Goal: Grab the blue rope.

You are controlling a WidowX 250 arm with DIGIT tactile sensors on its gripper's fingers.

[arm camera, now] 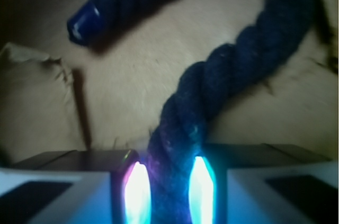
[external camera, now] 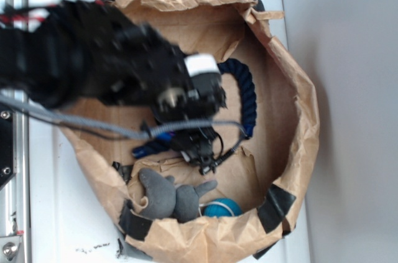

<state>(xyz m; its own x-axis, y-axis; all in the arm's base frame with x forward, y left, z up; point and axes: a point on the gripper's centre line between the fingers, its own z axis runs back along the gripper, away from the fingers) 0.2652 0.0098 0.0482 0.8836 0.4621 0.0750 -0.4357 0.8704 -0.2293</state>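
- Here, the blue rope [arm camera: 233, 70] lies inside the brown paper bag [external camera: 298, 89], on the bag's floor, and passes directly between the two lit pads [arm camera: 136, 192] of the claw [arm camera: 168, 192].
- Claw state: the jaws stand narrowly apart with the rope filling the gap; both pads appear to touch the strands, so the claw is closed on the rope near one of its ends.
- Exterior view only: the rope arcs along the bag's right inner wall, from beside the white block on the arm [external camera: 202, 67], round to the right, then down to a free end right of the claw [external camera: 202, 154]; a short stretch emerges at the claw's left. The grey plush toy [external camera: 165, 194] and the teal ball [external camera: 221, 208] lie near the bag's lower rim, apart from the rope. The bag stands on the white desk [external camera: 68, 213]. The grey cable [external camera: 93, 123] crosses in front of the arm.
- Wrist view only: the twisted strands are resolved, and a shiny bright-blue capped end [arm camera: 85, 20] shows at upper left, resting on the paper, well apart from the pads.
- Orientation: in the wrist view the gripped stretch runs upward from the pads, leans right, then bends back left toward the capped end, forming a hook. The rope thus has no single long axis.
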